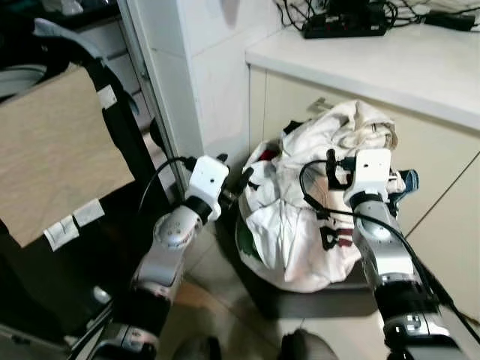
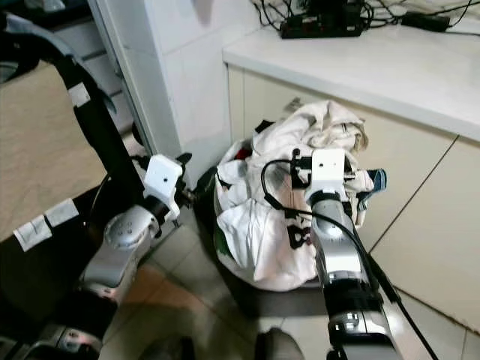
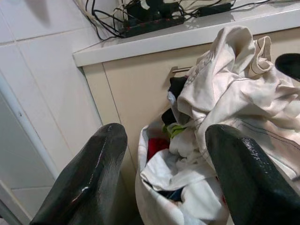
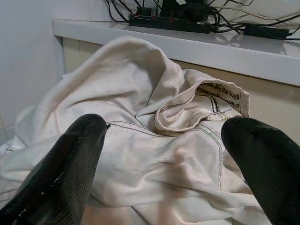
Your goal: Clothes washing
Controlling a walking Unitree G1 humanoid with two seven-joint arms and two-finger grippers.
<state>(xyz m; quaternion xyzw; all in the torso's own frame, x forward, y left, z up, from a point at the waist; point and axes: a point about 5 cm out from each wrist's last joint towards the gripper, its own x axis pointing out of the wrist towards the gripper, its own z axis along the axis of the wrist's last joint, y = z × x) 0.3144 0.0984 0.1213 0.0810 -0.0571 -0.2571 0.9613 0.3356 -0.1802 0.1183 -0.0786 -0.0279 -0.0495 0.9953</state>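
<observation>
Laundry [image 1: 300, 225] sits heaped in a white bag on a low dark stand against the cabinet, under the bench [image 1: 390, 60]; your right tool [image 4: 164, 154], spread wide, hovers at the cream garment [image 4: 154, 117] on top; your left tool [image 3: 164, 173], also wide, waits beside the bag; bite a thick fold, not a hem.

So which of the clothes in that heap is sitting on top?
The cream garment with dark stitched seams, crowning the laundry pile. The red and green pieces sit lower, tucked underneath it.
</observation>
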